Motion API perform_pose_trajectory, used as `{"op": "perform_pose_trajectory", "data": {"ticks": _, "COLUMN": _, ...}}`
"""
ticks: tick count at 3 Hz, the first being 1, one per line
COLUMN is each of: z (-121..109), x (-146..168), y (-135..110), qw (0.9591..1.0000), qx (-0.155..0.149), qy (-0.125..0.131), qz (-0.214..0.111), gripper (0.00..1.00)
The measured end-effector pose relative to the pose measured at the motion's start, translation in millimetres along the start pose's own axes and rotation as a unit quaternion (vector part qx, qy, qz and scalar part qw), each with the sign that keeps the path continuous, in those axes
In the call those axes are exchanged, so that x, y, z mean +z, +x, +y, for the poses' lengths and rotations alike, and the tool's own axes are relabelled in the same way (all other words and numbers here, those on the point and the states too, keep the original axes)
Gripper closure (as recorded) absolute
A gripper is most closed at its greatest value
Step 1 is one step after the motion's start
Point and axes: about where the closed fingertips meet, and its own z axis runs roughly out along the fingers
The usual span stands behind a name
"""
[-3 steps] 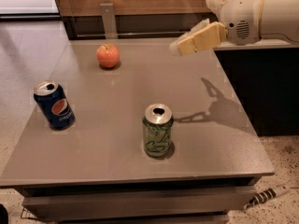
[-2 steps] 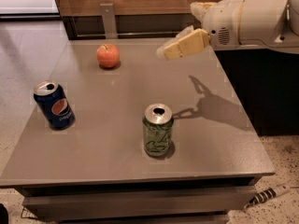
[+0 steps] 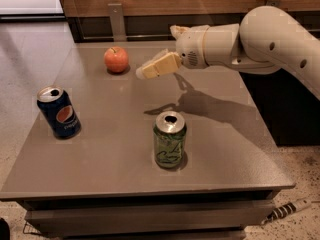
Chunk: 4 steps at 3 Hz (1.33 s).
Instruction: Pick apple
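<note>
The apple [image 3: 116,59] is small, round and orange-red with a short stem. It sits on the far left part of the grey table [image 3: 110,149]. My gripper [image 3: 148,68] hangs above the table just right of the apple, about a finger's length away and not touching it. Its cream fingers [image 3: 159,65] point left toward the apple and stand apart, holding nothing. The white arm reaches in from the right.
A blue Pepsi can [image 3: 58,111] stands at the left edge. A green can [image 3: 170,139] stands near the front middle. A wooden wall with a metal bracket [image 3: 117,20] backs the table. A power strip [image 3: 287,209] lies on the floor at right.
The gripper has moved left and down across the table, from the far right edge to just right of the apple. The apple and both cans have not moved.
</note>
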Motion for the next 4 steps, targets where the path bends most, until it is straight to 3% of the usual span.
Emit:
{"op": "perform_pose_trajectory", "data": {"ticks": 1, "z": -2.7, "x": 48.0, "y": 23.0, "qw": 0.9997, "qx": 0.020, "qy": 0.016, "qz": -0.004, "gripper": 0.00}}
{"op": "perform_pose_trajectory", "data": {"ticks": 2, "z": -9.7, "x": 69.4, "y": 32.0, "qw": 0.9985, "qx": 0.042, "qy": 0.029, "qz": -0.019, "gripper": 0.00}}
{"op": "perform_pose_trajectory", "data": {"ticks": 3, "z": -11.8, "x": 125.7, "y": 44.9, "qw": 0.9944, "qx": 0.097, "qy": 0.015, "qz": -0.039, "gripper": 0.00}}
{"op": "perform_pose_trajectory", "data": {"ticks": 4, "z": -11.7, "x": 125.9, "y": 44.8, "qw": 0.9944, "qx": 0.097, "qy": 0.015, "qz": -0.039, "gripper": 0.00}}
